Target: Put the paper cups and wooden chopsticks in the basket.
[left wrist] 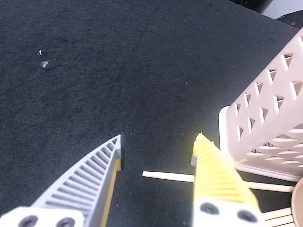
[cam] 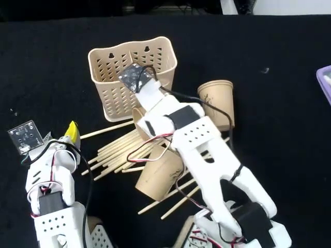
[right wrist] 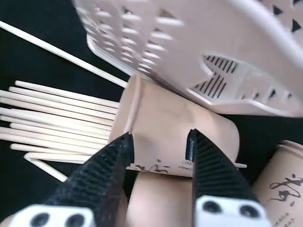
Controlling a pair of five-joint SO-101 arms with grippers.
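where the high view looks down, the basket (cam: pixel 132 72) stands upright on the black worktop (cam: pixel 269 41), with paper cups (cam: pixel 158 173) and a heap of chopsticks (cam: pixel 116 152) just beside it, none inside. a purple thing (cam: pixel 325 80) sits at the right edge. in the left wrist view the left hand (left wrist: pixel 158 142) is spread wide, holding nothing, above one chopstick (left wrist: pixel 165 176). in the right wrist view the right hand (right wrist: pixel 160 137) is released astride a tipped cup (right wrist: pixel 163 109). i would close gently, since paper crushes.
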